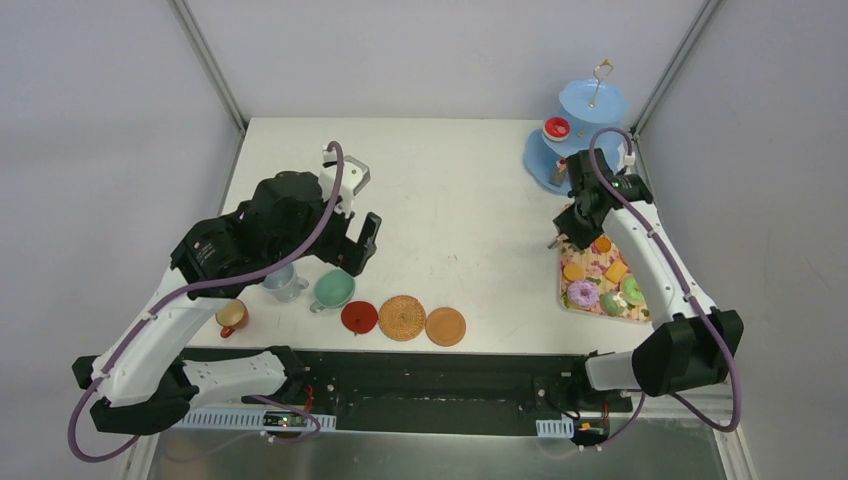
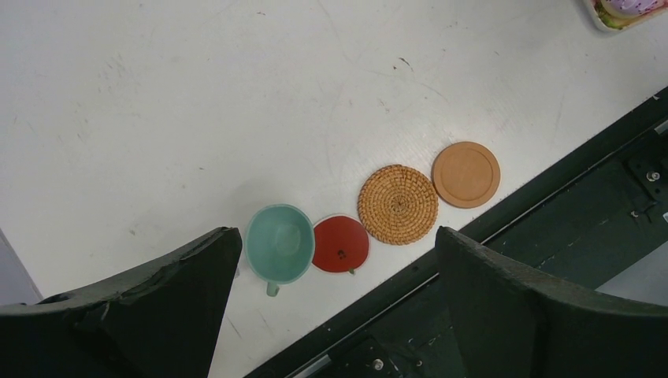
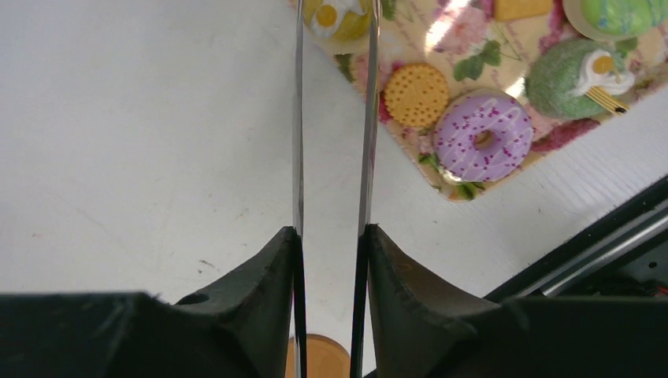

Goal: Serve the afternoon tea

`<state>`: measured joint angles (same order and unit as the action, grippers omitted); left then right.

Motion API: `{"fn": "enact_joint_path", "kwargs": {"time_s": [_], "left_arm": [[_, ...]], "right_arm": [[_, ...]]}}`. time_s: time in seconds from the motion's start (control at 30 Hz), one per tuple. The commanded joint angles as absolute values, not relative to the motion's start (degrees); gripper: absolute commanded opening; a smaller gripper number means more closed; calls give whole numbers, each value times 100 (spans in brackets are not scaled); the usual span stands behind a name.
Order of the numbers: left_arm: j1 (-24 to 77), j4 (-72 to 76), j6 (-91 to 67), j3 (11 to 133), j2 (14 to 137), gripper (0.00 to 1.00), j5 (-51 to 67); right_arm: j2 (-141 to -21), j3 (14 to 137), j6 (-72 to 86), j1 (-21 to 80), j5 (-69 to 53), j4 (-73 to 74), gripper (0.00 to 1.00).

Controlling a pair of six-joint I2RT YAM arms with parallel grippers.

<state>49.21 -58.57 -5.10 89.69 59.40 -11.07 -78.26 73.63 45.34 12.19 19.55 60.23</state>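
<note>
While the view from above takes in the whole counter (image 1: 460, 190), only it shows the light-blue three-tier stand (image 1: 580, 100) at the far right corner, and the orange cup (image 1: 232, 317) and grey-blue cup (image 1: 284, 282) near the left front edge. The left wrist view gives the front row from close: the mint green cup (image 2: 279, 242), just beside it the red coaster (image 2: 340, 244), then the woven coaster (image 2: 398, 204) and the tan coaster (image 2: 465, 174).

The left tool (image 2: 335, 234) hangs above this row with its fingers fully apart and holds nothing. The right wrist view shows what the top view hides: the right tool (image 3: 331, 230) is clamped on the long metal tongs (image 3: 299, 118), one finger pressing each blade. The blades run almost parallel with a narrow gap. Their far ends stand on either side of a yellow-and-white sweet (image 3: 335, 16) at the edge of the floral tray (image 3: 480, 55); whether they touch it I cannot tell. On the tray lie also a purple donut (image 3: 504, 150) and a round biscuit (image 3: 416, 94).
</note>
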Motion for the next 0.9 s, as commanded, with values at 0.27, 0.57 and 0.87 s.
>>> {"fn": "enact_joint_path", "kwargs": {"time_s": [0.27, 0.57, 0.87], "left_arm": [[4992, -5796, -666, 9234, 6097, 100, -1051], [4991, -6017, -1022, 9287, 6086, 100, -1142], [4991, -5961, -1162, 9091, 6053, 100, -1257]], "right_arm": [[-9329, 8914, 3872, 2524, 2103, 4507, 26], [-11821, 11421, 3723, 2613, 2711, 4190, 26], [-12701, 12279, 3586, 2360, 2725, 3939, 26]]}}
